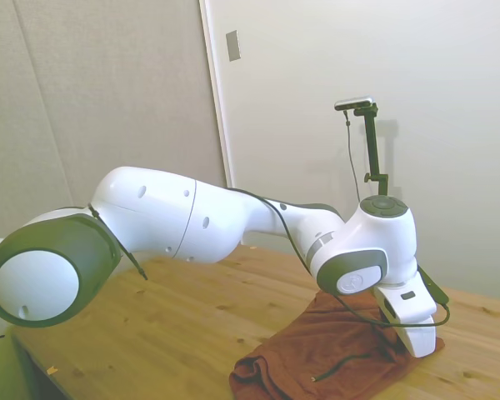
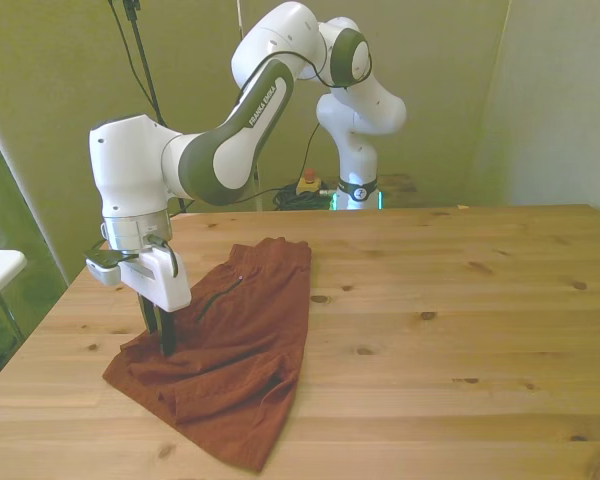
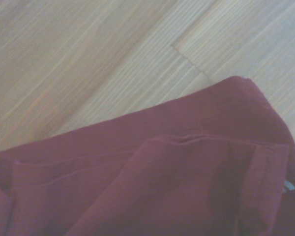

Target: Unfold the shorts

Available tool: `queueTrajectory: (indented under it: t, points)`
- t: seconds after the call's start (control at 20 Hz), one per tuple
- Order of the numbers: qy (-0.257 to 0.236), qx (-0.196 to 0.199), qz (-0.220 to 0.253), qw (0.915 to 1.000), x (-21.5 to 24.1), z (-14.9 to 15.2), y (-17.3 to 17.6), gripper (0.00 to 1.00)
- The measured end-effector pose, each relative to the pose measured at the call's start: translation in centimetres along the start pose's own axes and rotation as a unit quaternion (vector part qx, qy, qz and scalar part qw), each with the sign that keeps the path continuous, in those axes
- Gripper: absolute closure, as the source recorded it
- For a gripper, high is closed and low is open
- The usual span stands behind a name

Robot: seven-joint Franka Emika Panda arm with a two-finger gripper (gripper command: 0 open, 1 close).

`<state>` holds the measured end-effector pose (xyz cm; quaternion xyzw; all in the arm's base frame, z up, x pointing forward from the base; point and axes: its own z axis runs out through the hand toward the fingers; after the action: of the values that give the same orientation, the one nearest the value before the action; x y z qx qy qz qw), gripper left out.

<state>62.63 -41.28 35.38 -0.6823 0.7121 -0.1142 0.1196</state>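
The rust-brown shorts (image 2: 232, 345) lie folded and rumpled on the wooden table (image 2: 460, 330), toward the front view's left. The gripper (image 2: 158, 343) stands upright over them, fingers nearly together and pinching the cloth's edge there.

Side cam: off one side of the worktop (image 1: 175, 325), mid-distance, arm coming in from frame left. Front cam: across the worktop, facing the arm's base, wider shot. Wrist cam: very close, looking down, soft focus. All three share the shorts (image 2: 235, 345) (image 1: 333, 354) (image 3: 177, 187) and the wood beside them.
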Motion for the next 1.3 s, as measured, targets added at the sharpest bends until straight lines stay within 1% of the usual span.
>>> queueTrajectory:
  t: [0.55, 0.7, 0.85, 0.95, 1.05, 1.2, 1.3]
  points:
    - [-0.001, 0.003, -0.022, 0.9997, -0.2, -0.3, -0.2, 1.0]
    - [0.001, 0.009, -0.035, 0.9993, -0.4, -1.4, -0.4, 1.0]
    - [-0.001, 0.019, -0.053, 0.9984, -1.3, -3.6, -0.6, 1.0]
    - [-0.003, 0.028, -0.07, 0.9972, -2.8, -5.6, -0.9, 1.0]
    - [-0.004, 0.035, -0.09, 0.9953, -5.6, -7.6, -1.5, 1.0]
    - [0.003, 0.047, -0.132, 0.9901, -11.3, -10.4, -2.9, 1.0]
    - [0.013, 0.046, -0.16, 0.986, -15.8, -11.8, -3.8, 1.0]
